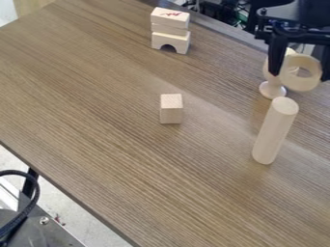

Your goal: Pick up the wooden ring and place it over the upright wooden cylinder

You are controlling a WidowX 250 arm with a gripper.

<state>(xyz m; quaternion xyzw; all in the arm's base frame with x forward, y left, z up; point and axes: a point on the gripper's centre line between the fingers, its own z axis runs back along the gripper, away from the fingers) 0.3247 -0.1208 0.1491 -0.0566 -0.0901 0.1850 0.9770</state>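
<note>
Pinching the ring [297, 85] across its outer sides, likely the best hold on light, stiff wood, the gripper [301, 73] hangs near the far edge of the table [97, 96].

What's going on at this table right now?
The robot's gripper holds a pale wooden ring between its fingers at the upper right, by a stemmed wooden piece. A wooden cylinder stands nearer the camera. A small block sits mid-table, and a block stack with an arched base stands behind it.
</note>
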